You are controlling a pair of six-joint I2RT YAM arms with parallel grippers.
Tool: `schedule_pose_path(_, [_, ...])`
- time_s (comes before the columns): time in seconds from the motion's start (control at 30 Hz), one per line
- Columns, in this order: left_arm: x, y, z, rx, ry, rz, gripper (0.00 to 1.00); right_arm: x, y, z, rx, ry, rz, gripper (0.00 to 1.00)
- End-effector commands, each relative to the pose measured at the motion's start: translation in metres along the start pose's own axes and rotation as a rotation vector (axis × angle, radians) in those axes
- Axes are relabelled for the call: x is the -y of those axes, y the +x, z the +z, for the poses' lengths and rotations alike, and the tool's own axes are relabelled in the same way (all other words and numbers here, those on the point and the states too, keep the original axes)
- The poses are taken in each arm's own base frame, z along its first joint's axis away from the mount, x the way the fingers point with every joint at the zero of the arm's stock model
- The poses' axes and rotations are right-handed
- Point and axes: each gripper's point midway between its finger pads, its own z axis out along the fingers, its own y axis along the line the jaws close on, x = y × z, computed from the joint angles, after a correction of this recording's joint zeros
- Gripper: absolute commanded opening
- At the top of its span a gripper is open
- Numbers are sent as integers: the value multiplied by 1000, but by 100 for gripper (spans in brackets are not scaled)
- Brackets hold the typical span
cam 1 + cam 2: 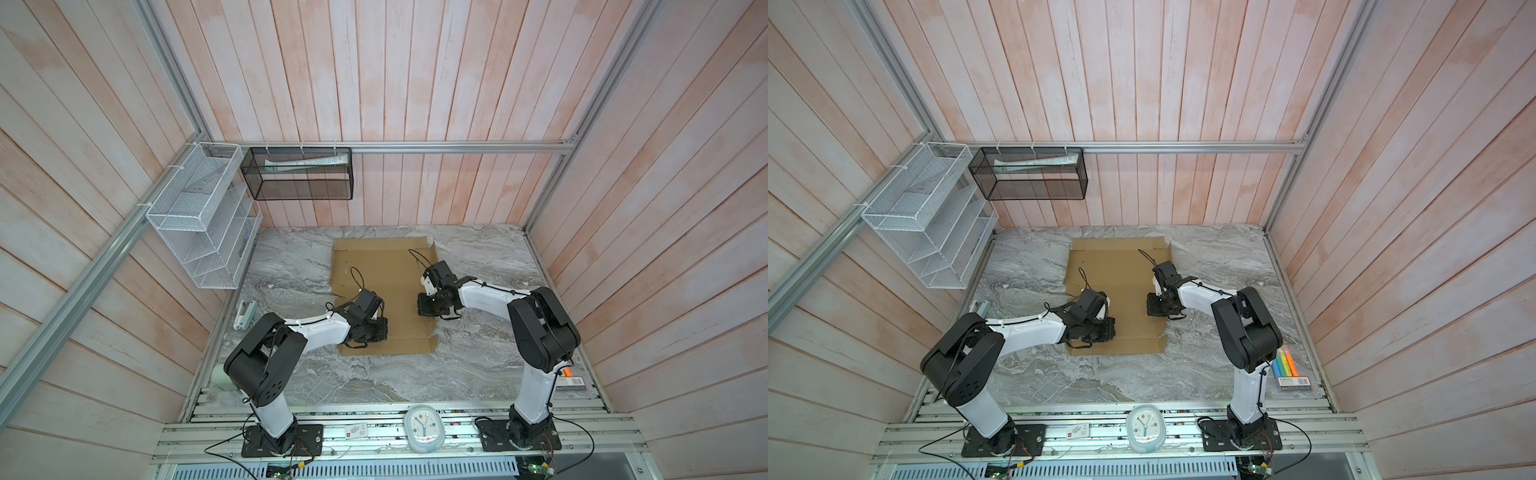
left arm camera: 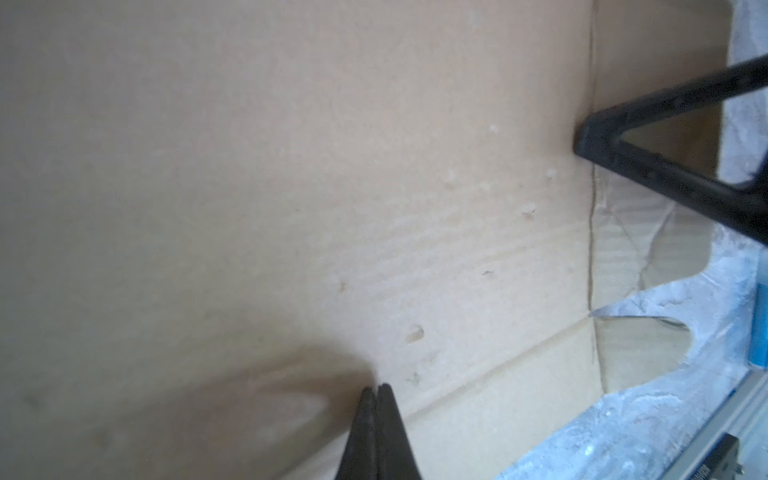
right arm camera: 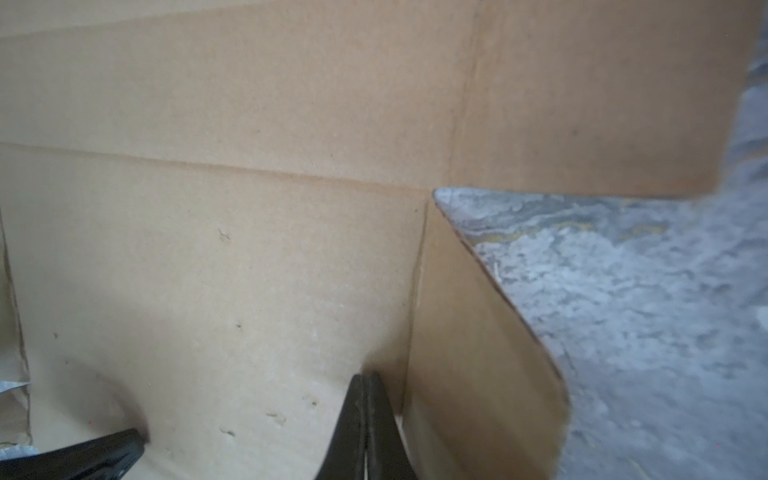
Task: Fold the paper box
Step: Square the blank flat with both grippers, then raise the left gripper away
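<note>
Left wrist view: the left gripper (image 2: 376,390) has its jaws fully closed, fingertip against fingertip, and holds nothing. The tips point down at the paper box (image 2: 249,166) and appear to touch its main panel, where they meet their own shadow. One black finger of the right gripper (image 2: 590,137) rests on the same panel further along.

Right wrist view: the right gripper (image 3: 365,380) is likewise closed with nothing between the jaws. Its tips sit on the cardboard just beside a side flap (image 3: 478,353), which stands raised from the blank.

Both top views show the paper box (image 1: 386,270) (image 1: 1121,270) lying unfolded on the marble tabletop (image 1: 478,257), toward the rear centre, directly beneath both grippers. The left gripper (image 1: 374,330) sits over the near left portion of the blank. The right gripper (image 1: 428,305) sits over the right portion, close to that edge. The two grippers are near each other but apart, with bare cardboard between them.
</note>
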Motion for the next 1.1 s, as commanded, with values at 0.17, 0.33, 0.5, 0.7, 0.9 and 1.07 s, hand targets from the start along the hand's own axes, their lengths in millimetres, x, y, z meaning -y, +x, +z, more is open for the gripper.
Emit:
schedule_pose_path(0.17, [-4, -90, -60, 187, -67, 13, 23, 5, 4, -15, 32, 25, -13, 10])
schedule_pose_path(0.33, [-11, -142, -101, 285, -44, 22, 38, -7, -12, -43, 121, -9, -19, 17])
schedule_pose_path(0.5, [-38, -176, -123, 320, -78, 17, 43, -15, -23, -63, 169, -24, -35, 22])
schedule_pose_path(0.7, [-78, -206, -135, 339, -138, 1, 52, -20, -28, -70, 190, -38, -34, 29])
schedule_pose_path(0.9, [-111, -232, -128, 336, -166, -3, 63, -20, -31, -71, 204, -40, -23, 39])
schedule_pose_path(1.07, [-133, -249, -112, 319, -190, -8, 65, -18, -34, -72, 214, -34, -10, 44])
